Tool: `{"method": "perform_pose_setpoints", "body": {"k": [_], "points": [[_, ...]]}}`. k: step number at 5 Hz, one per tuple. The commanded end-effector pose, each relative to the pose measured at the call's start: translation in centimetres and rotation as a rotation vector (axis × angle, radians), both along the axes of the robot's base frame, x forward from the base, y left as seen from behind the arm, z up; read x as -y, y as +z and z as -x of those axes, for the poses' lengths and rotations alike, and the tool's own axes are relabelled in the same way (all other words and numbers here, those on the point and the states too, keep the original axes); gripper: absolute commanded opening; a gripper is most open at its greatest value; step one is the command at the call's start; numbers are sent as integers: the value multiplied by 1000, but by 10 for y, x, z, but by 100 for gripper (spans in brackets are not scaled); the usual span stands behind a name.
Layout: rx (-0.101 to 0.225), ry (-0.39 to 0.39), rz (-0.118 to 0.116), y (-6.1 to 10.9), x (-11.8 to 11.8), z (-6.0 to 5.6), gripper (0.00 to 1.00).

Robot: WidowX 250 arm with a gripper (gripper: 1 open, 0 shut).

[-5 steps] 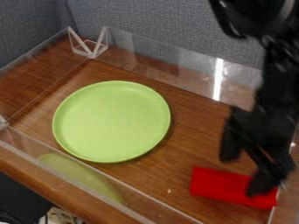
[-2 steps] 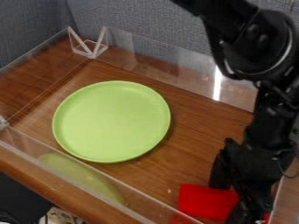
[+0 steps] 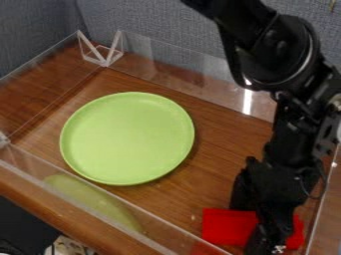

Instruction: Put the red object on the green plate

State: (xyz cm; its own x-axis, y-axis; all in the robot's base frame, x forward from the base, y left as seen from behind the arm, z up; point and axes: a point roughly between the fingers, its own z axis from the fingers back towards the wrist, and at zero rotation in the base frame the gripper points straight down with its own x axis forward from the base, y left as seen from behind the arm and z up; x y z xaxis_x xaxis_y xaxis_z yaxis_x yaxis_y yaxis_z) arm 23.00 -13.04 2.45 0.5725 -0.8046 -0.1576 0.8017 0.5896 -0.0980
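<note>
— Where is the green plate found, taken from the claw?
— The green plate (image 3: 127, 138) is seen up and to the left in the view, well apart from the claw (image 3: 260, 227). It is large, round and lime-green, with a shallow raised rim and a smooth face, and nothing is held in it.
— And the red block?
— The red block (image 3: 230, 227) is found right at the claw, partly covered by the dark fingers. It is oblong, plain and matte, and it is laid on the wooden table (image 3: 200, 189), off the plate.
— How is the claw set?
— It is opened wide, with its fingers pointed down at the block. Whether the block is touched cannot be told, since the fingertips are blended into the dark shape of the arm.
— What else is seen around the claw?
— To its left, beyond the near edge of the plate, a dull yellow-green elongated shape (image 3: 91, 202) is seen through a clear panel. Far off at the upper left, a small white wire-like frame (image 3: 100, 48) is seen. Behind everything, a grey wall (image 3: 173, 30) with a fabric-like texture is shown.
</note>
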Motion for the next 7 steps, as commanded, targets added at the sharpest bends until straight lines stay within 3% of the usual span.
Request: {"method": "perform_pose_setpoints", "body": {"k": [1, 3, 6, 7], "points": [[13, -30, 8, 3, -10, -10, 100], [0, -10, 3, 1, -9, -12, 100], [-10, -163, 3, -1, 11, -30, 100], [-16, -195, 10, -1, 7, -28, 100]]}}
